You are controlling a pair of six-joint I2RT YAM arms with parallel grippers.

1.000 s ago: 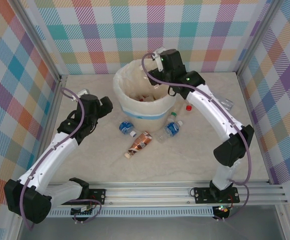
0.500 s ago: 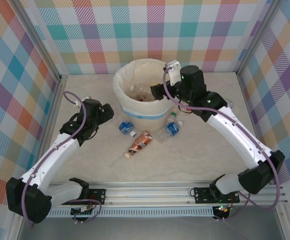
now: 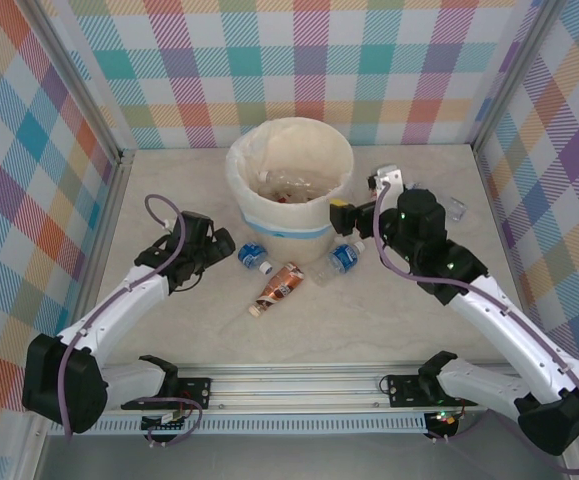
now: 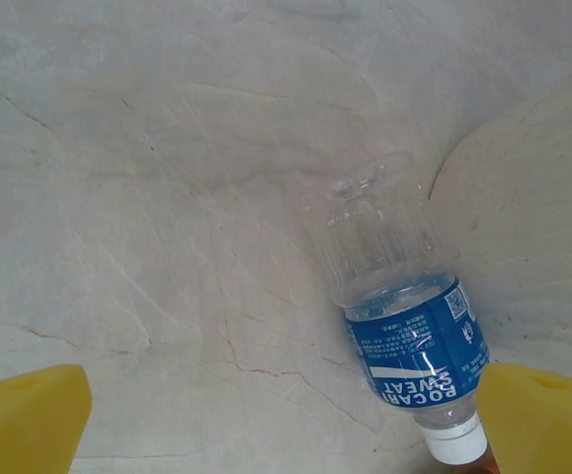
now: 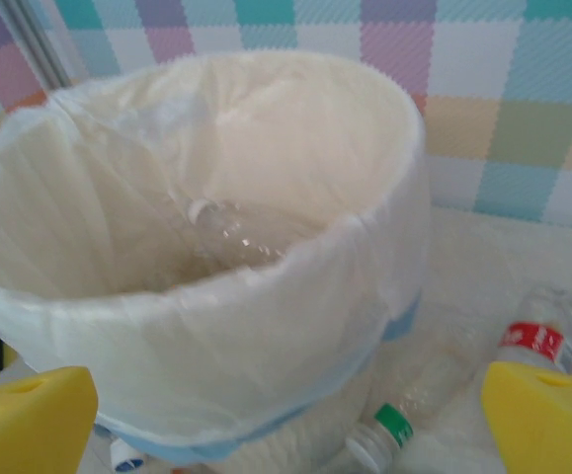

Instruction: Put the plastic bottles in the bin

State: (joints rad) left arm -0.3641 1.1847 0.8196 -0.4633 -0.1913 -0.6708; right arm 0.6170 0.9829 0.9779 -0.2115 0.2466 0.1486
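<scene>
Bright, even light; blurred right-wrist view

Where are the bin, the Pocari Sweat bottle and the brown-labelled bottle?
bin (image 3: 284,217): top view, front wall above the blue band.
Pocari Sweat bottle (image 4: 416,346): left wrist view, its blue label.
brown-labelled bottle (image 3: 279,285): top view, middle of its label.

The left arm (image 3: 119,305) and right arm (image 3: 504,322) are twins: smooth white shell links joined by chunky black joint housings. A purple cable (image 3: 154,200) loops along the outside of each. Their black base blocks (image 3: 174,385) are bolted to a silver slotted rail (image 3: 299,388) at 6 o'clock in the top view, with a small green light (image 3: 439,414) glowing there. The left claw (image 4: 286,425) and right claw (image 5: 287,425) have bright yellow fingers (image 4: 24,420).
</scene>
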